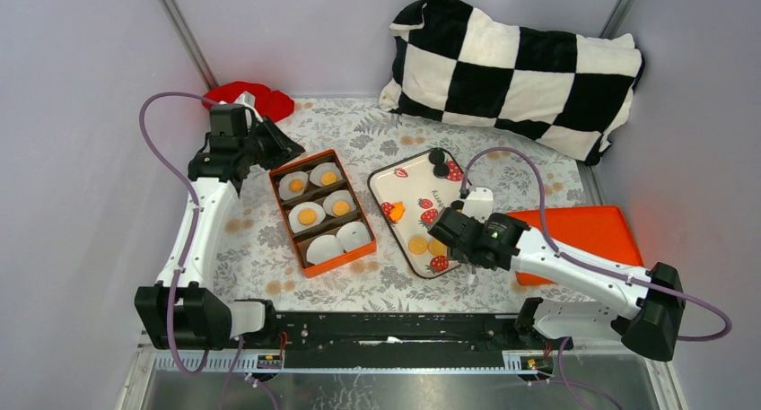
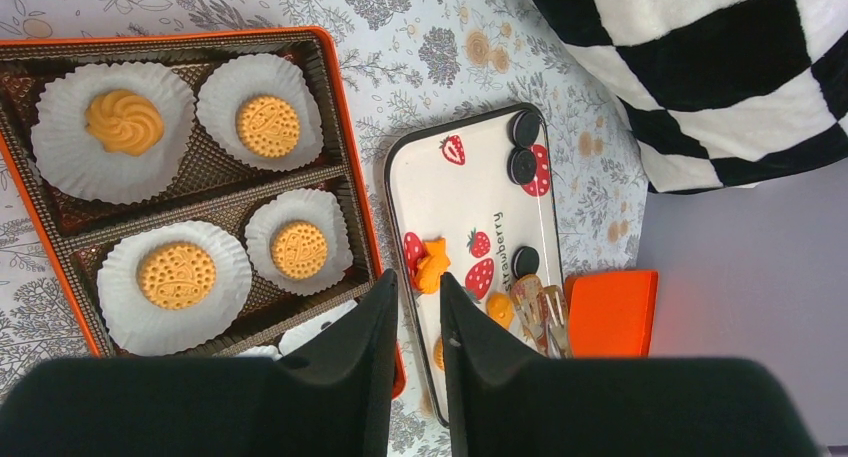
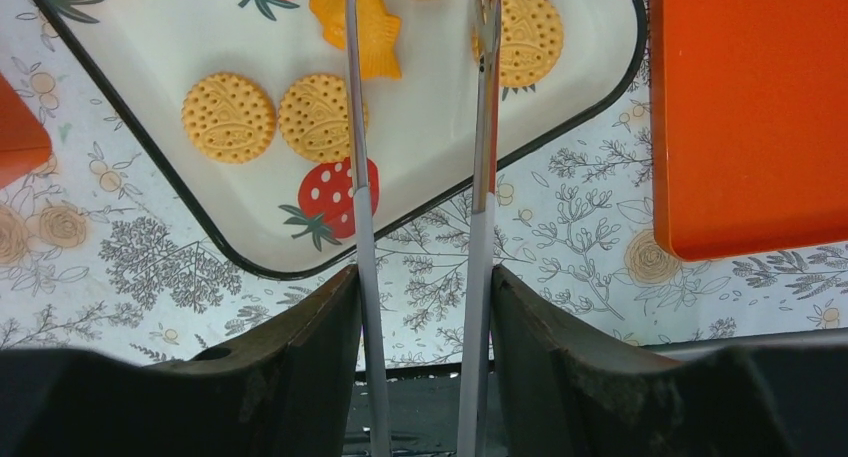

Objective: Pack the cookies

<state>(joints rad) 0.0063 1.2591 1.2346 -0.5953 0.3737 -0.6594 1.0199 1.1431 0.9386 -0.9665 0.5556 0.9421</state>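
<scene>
grasping tongs (image 3: pixel 357 197) with right end effector (image 3: pixel 425 277), left end effector (image 2: pixel 415 282) ajar and empty, four of six cups (image 2: pixel 60 157) in box (image 2: pixel 352 167) filled, cookies (image 3: pixel 228 117) left on tray (image 3: pixel 420 147) beside it.

Checkered pillow (image 1: pixel 516 69) — black and white — lies at the far right, resting on the floral tablecloth (image 1: pixel 359 132). Red cloth (image 1: pixel 256 98) sits bunched at the far left corner. Orange lid (image 1: pixel 592 226) lies flat at the right edge.
</scene>
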